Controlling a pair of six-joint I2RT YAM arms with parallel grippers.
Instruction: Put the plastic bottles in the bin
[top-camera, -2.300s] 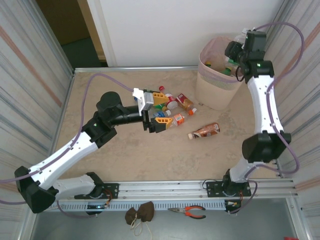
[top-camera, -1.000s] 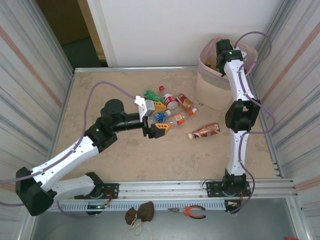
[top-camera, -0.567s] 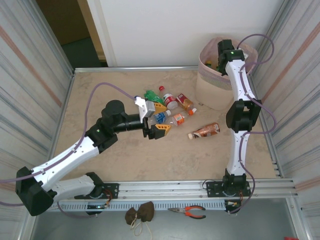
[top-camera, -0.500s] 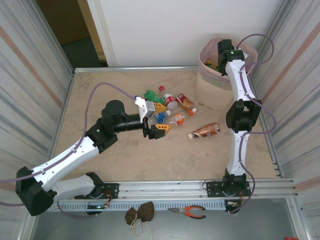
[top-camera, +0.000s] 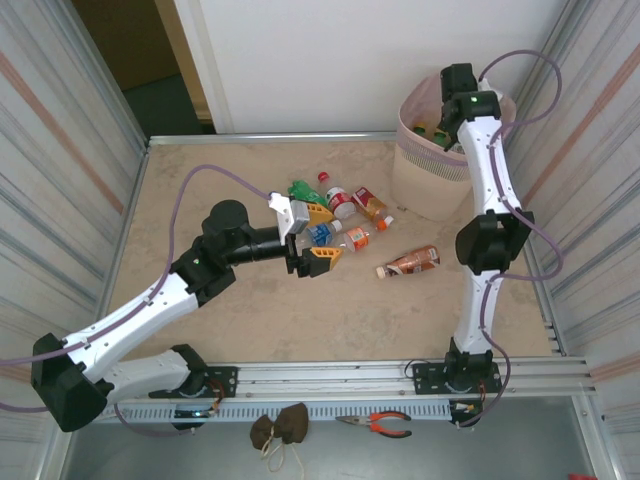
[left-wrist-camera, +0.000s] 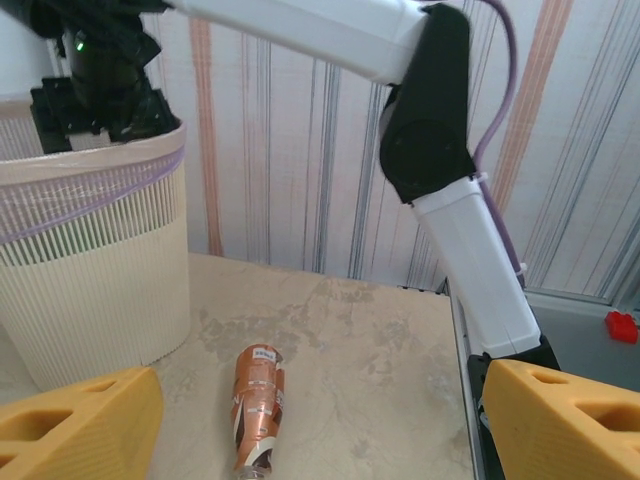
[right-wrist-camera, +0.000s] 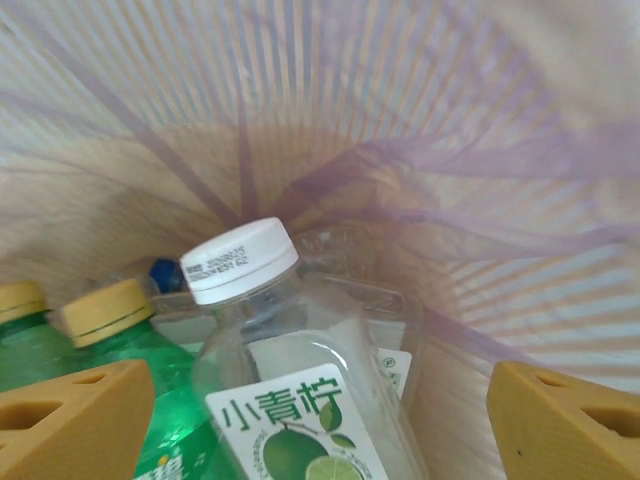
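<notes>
Inside the bin (right-wrist-camera: 470, 170) lies a clear bottle (right-wrist-camera: 290, 390) with a white cap and a lime label, beside green bottles (right-wrist-camera: 170, 420) with yellow caps. My right gripper (right-wrist-camera: 320, 415) hangs open over them, its orange fingers (right-wrist-camera: 75, 415) wide apart on either side of the clear bottle. From above, the right wrist (top-camera: 460, 85) sits over the bin's pink rim (top-camera: 420, 135). My left gripper (top-camera: 320, 233) is open and raised beside a cluster of bottles (top-camera: 345, 215) on the table. A brown-orange bottle (left-wrist-camera: 258, 405) lies ahead of the left fingers (left-wrist-camera: 80, 420).
The brown-orange bottle (top-camera: 410, 262) lies apart from the cluster, toward the right arm's upright link (top-camera: 485, 245). A green bottle (top-camera: 300, 190) is at the cluster's back left. Striped walls close in both sides. Pliers (top-camera: 375, 425) lie below the rail.
The right arm was already over the bin and its gripper has now moved down and slightly back. The left gripper drew back a little from the cluster, uncovering the green bottle.
</notes>
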